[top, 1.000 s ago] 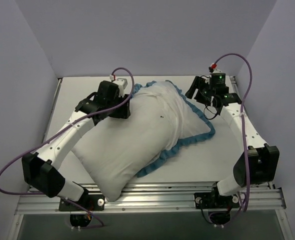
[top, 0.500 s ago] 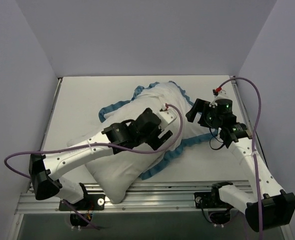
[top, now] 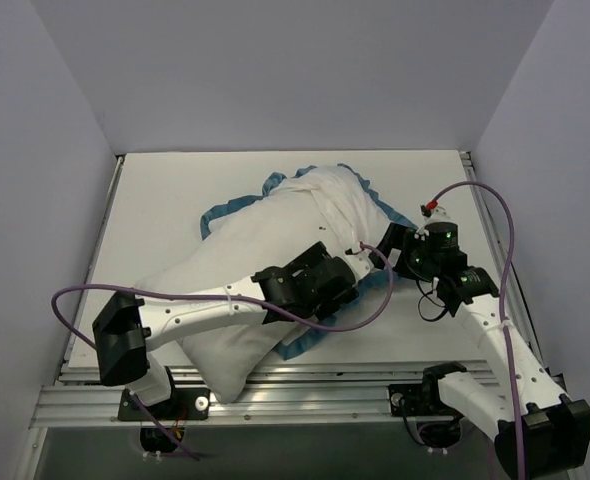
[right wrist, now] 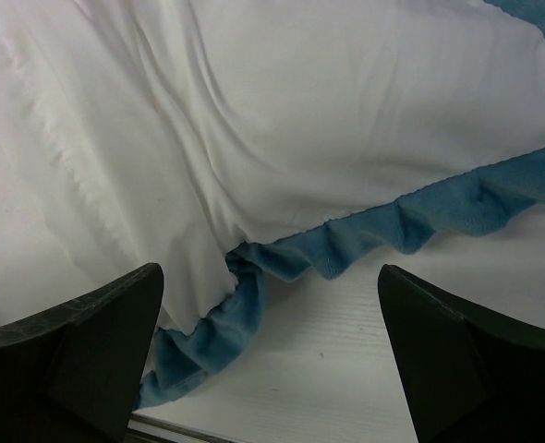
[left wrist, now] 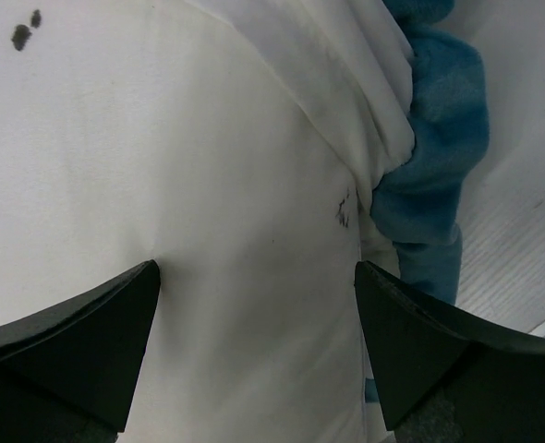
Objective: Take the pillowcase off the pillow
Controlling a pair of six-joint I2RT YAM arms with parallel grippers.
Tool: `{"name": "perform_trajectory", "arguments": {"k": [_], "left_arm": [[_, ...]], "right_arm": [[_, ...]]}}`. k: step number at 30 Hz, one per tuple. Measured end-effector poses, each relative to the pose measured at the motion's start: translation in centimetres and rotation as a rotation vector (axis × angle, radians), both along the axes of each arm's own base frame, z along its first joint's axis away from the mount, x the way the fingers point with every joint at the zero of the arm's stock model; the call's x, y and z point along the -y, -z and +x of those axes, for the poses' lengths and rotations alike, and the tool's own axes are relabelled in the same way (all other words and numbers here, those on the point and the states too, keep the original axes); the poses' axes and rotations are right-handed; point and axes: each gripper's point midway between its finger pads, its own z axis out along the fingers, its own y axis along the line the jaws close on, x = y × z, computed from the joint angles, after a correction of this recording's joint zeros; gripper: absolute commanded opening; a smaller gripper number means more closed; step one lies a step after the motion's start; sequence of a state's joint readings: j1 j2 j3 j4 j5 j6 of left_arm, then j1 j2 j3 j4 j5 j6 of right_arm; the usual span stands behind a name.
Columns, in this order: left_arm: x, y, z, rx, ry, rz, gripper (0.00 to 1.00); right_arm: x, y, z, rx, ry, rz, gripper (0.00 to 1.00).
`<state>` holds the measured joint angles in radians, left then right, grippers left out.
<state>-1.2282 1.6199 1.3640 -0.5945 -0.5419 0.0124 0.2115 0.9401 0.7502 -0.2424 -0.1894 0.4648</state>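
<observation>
Both grippers have converged over the middle of the table since the earlier frames: left gripper (left wrist: pixel 256 272) and right gripper (right wrist: pixel 271 272) hang spread, empty. Thin blue-ruffled fabric pillowcase (top: pixel 327 205), white inside showing, sheathes the far end of the plump white rectangular pillow (top: pixel 210 335) on the white table (top: pixel 155 200); the pillow's near-left end lies bare. Judged partly stripped; the far end remains.

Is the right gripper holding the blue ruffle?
No, the right gripper is wide open and the ruffle lies untouched.
</observation>
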Motion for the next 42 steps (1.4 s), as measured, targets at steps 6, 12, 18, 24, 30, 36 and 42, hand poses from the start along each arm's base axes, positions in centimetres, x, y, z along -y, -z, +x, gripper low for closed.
{"name": "perform_trajectory", "arguments": {"k": [6,12,18,24,30,36,42], "left_arm": [[0.0,4.4,0.7,-0.010,-0.040,0.074,0.94],[-0.2,6.3,1.5,-0.013,-0.110,0.047,0.46],[-0.9,6.2,3.3,-0.040,-0.188,-0.041,0.02],[-1.3,4.1,3.8,-0.083,-0.195,-0.130,0.02],[-1.6,1.9,3.9,-0.106,-0.192,-0.161,0.02],[-2.5,0.1,3.6,-0.116,-0.190,-0.174,0.02],[-3.9,-1.2,2.9,-0.133,-0.187,-0.182,0.02]], "right_arm": [[-0.2,0.3,-0.4,0.008,-0.013,0.008,0.96],[-0.9,1.3,-0.9,0.000,-0.048,0.025,0.91],[-2.7,2.8,-2.0,-0.011,-0.119,0.045,0.89],[-5.6,2.9,-3.1,0.008,-0.235,0.073,0.90],[-8.8,3.3,-3.5,0.019,-0.343,0.083,0.91],[-10.7,5.7,-3.2,-0.024,-0.387,0.052,0.77],[-11.1,6.0,-0.9,-0.019,-0.369,-0.003,0.06]]}}
